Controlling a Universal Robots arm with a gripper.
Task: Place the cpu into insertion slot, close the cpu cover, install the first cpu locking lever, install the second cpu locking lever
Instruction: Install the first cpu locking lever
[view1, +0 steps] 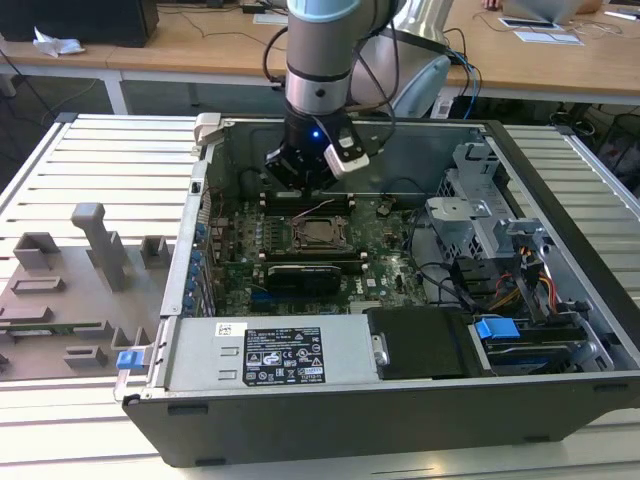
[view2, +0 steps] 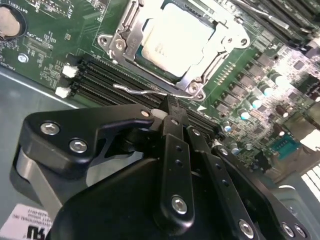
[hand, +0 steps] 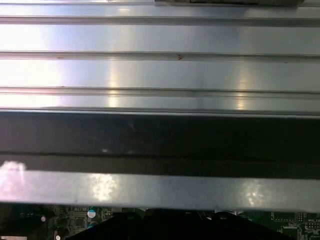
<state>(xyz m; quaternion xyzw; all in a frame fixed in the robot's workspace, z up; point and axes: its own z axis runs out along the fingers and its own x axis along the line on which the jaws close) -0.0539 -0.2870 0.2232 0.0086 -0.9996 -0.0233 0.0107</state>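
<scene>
An open computer case (view1: 560, 400) lies on a slatted metal table (view1: 100, 160), with the green motherboard (view1: 385, 250) exposed inside it. The arm (view1: 320, 60) reaches down into the case from above, and its gripper (view1: 300, 180) hangs over the black memory slots (view1: 305, 205) at the far side of the board, just beyond the insertion slot (view1: 318, 235). In the second wrist view, the cpu (view2: 175, 40) sits in the insertion slot, its pale metal top showing through the open middle of the cpu cover (view2: 131, 25), which lies flat around it. A thin wire locking lever (view2: 137, 91) stands raised from the socket's corner, slanting over the memory slots (view2: 100, 75). The black fingers (view2: 172, 120) are drawn together, their tips meeting at a narrow point that touches or all but touches this lever; whether anything is pinched between them cannot be told. In the first wrist view, the table's slats (hand: 160, 70) and a dark wall of the case (hand: 160, 140) show, with a strip of the motherboard (hand: 75, 220) below. To the exterior view's left of the case, a grey fixture tray (view1: 60, 300) rests on the table.
</scene>
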